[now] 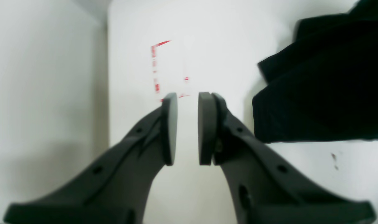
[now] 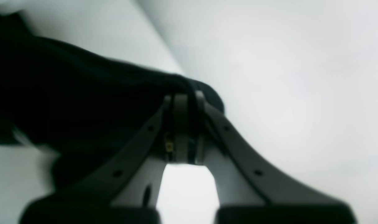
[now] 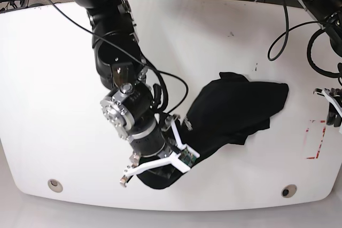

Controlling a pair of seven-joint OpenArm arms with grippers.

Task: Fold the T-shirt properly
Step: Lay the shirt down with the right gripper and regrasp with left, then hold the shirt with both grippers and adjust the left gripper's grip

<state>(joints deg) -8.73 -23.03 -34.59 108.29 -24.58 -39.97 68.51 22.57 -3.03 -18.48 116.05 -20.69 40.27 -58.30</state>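
- Left wrist view: the left pincer point(image 1: 187, 129), two dark grey flat pads, stands slightly parted and empty above the white tabletop point(image 1: 207, 40). The soft black cloth T-shirt point(image 1: 323, 84) lies just to its right, not touching it. A faded red tape outline point(image 1: 159, 71) marks the tabletop beyond the pads.
- Right wrist view: the right pincer point(image 2: 189, 124) is clamped on a bunched fold of the T-shirt point(image 2: 83, 109), which trails off to the left.
- Base view: the T-shirt point(image 3: 235, 110) sits crumpled right of the tabletop's point(image 3: 53, 78) centre, one end pinched by the right pincer point(image 3: 173, 166) near the front edge; the left pincer point(image 3: 335, 111) waits at the right edge.
- Risk: pulling with only one corner held may drag the heap toward the edge or twist it further; a thin pinch could slip.
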